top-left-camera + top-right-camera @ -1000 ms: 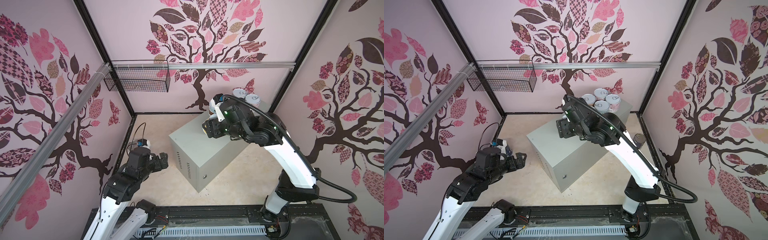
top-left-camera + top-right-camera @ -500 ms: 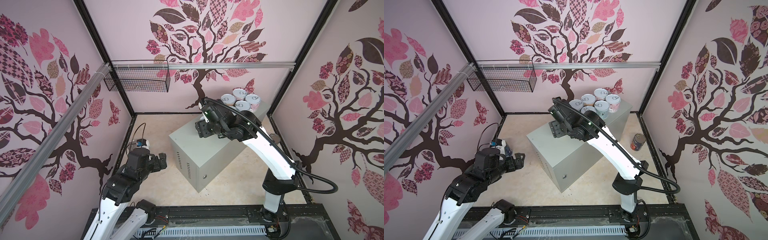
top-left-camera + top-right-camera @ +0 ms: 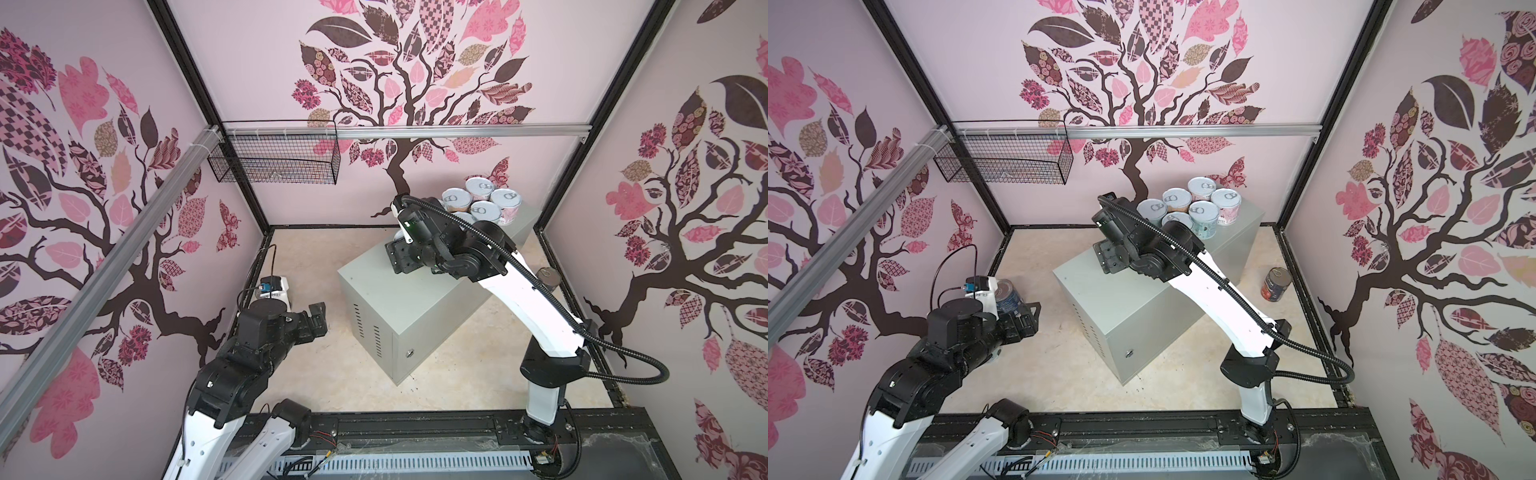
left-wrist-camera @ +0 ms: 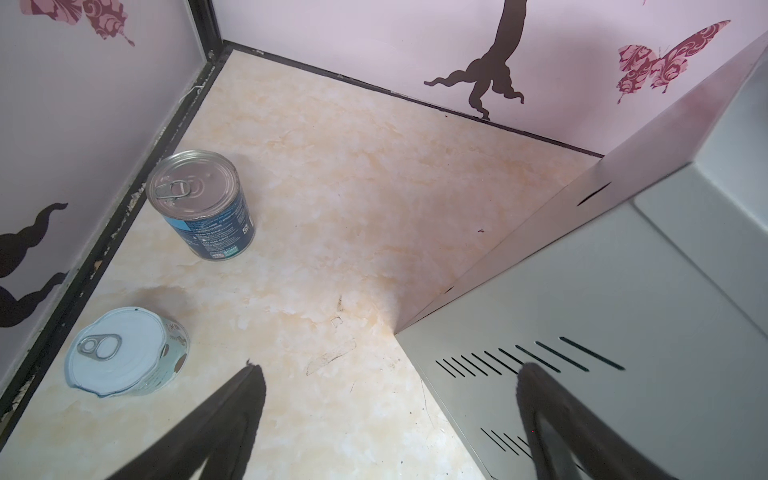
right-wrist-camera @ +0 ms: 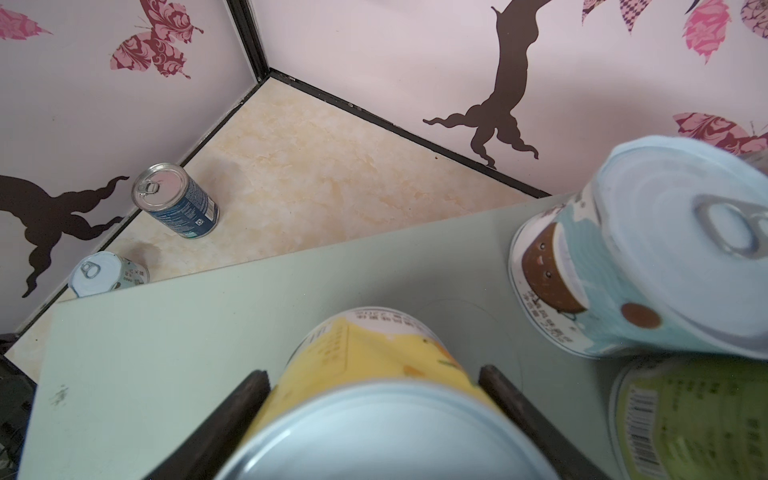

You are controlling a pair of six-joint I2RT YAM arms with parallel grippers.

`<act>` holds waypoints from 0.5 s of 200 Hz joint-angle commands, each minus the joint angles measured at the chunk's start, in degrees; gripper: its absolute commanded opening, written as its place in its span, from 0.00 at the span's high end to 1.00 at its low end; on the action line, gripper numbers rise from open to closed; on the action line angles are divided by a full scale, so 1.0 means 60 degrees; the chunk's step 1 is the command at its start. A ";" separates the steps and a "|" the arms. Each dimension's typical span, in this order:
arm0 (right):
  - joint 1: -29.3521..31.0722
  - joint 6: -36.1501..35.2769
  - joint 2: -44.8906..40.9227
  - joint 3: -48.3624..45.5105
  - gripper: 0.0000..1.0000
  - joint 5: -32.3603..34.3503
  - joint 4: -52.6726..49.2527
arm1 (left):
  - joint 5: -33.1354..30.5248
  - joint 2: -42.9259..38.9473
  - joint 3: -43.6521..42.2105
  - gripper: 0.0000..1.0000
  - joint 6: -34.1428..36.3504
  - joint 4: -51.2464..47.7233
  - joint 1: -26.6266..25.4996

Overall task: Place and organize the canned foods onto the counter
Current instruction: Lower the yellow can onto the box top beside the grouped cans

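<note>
Our right gripper [image 5: 374, 376] brackets the yellow can [image 5: 365, 353] on the counter [image 3: 415, 299], mid-frame, clamped or slack we cannot tell, left gripper [image 3: 319, 320] spread wide lower left; lifting away crookedly could drag it into the cans [image 3: 1202, 210] beside.

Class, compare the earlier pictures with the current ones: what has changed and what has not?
The right hand shifted left along the counter, yellow can between its fingers; grip unclear. The left hand, open, moved slightly left; the can cluster stayed put.
</note>
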 commanded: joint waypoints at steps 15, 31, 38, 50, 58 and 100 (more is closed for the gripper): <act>0.0040 -0.0287 0.0125 0.0254 0.16 0.0121 0.0395 | 0.0253 -0.0014 0.0459 0.02 0.0335 -0.0081 0.0008; 0.0040 -0.0357 -0.0007 0.0088 0.13 0.0095 0.0558 | 0.0326 -0.0004 0.0601 0.02 0.0403 -0.0101 0.0007; 0.0040 -0.0381 -0.0065 0.0032 0.12 0.0092 0.0633 | 0.0351 0.0002 0.0673 0.02 0.0430 -0.0115 0.0019; 0.0040 -0.0425 -0.0149 -0.0061 0.09 0.0062 0.0744 | 0.0410 -0.0017 0.0816 0.02 0.0501 -0.0148 0.0030; 0.0040 -0.0461 -0.0193 -0.0109 0.07 0.0051 0.0796 | 0.0503 -0.0017 0.0903 0.02 0.0561 -0.0174 0.0047; 0.0040 -0.0635 -0.0616 -0.0288 0.00 0.0185 0.1227 | 0.1971 -0.0057 0.1170 0.02 0.1289 0.0197 0.0185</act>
